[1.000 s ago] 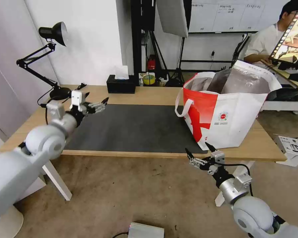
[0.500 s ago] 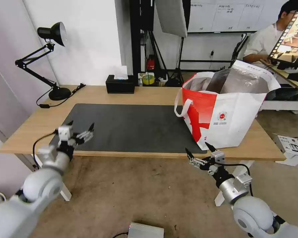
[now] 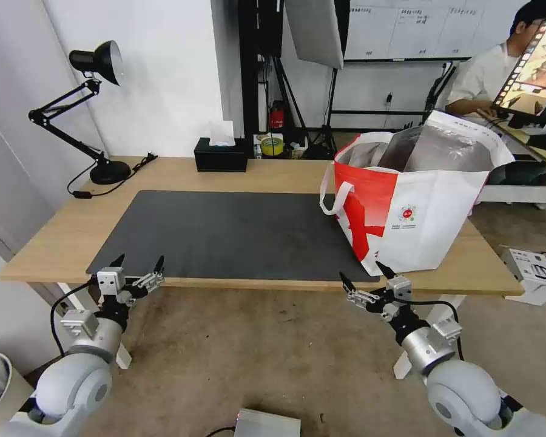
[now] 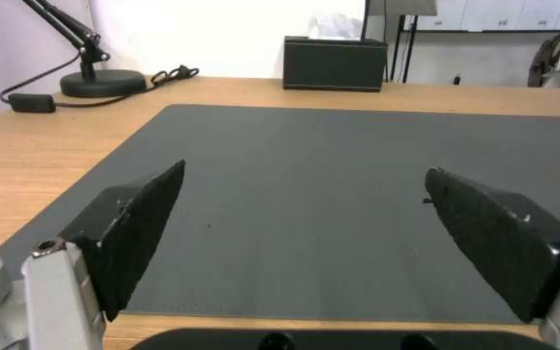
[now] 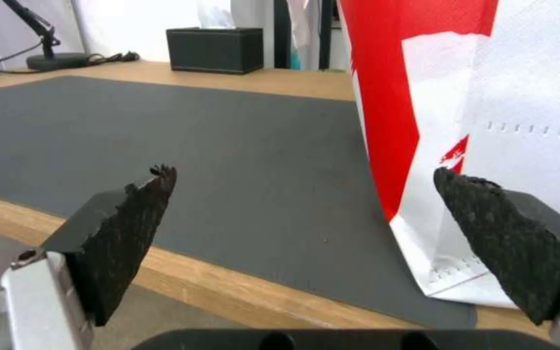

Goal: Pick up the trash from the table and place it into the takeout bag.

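With both sets of fingers spread empty, left gripper (image 3: 138,267) and right gripper (image 3: 362,278) off the worktop's (image 3: 273,173) edge, I'd judge the takeout bag (image 3: 418,203) beyond my right fingers needs nothing more.

A studio-like lab or office workroom: a long light-wood desk (image 3: 273,173) with a black jointed desk lamp (image 3: 94,60), black tripod stands (image 3: 285,91) and a grey softbox panel (image 3: 314,30) behind it, a white wall chart (image 3: 418,27), bare concrete floor (image 3: 255,358).
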Robot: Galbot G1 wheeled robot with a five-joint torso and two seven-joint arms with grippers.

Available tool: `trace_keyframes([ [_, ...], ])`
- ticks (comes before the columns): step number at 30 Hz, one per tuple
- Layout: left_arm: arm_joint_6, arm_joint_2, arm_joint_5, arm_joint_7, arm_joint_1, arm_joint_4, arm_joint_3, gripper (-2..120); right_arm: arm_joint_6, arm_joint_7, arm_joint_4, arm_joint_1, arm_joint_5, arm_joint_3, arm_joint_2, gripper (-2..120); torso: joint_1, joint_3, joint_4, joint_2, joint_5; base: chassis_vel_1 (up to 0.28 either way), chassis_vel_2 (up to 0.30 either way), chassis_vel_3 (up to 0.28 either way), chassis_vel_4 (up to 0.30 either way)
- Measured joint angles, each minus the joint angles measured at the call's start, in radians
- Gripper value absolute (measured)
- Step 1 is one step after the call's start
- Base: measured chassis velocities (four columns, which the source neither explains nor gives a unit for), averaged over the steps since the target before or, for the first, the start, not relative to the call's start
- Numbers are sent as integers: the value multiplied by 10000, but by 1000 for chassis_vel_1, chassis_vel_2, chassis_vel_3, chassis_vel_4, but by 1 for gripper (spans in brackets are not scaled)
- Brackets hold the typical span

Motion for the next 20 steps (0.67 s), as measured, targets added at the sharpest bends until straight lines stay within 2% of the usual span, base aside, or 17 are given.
trace_keyframes([
  [20,5,19,-39,-1,-79,1,58,100,0,1,0,0,0,0,0,100,0,0,1,-1,-1,0,0,0,0],
])
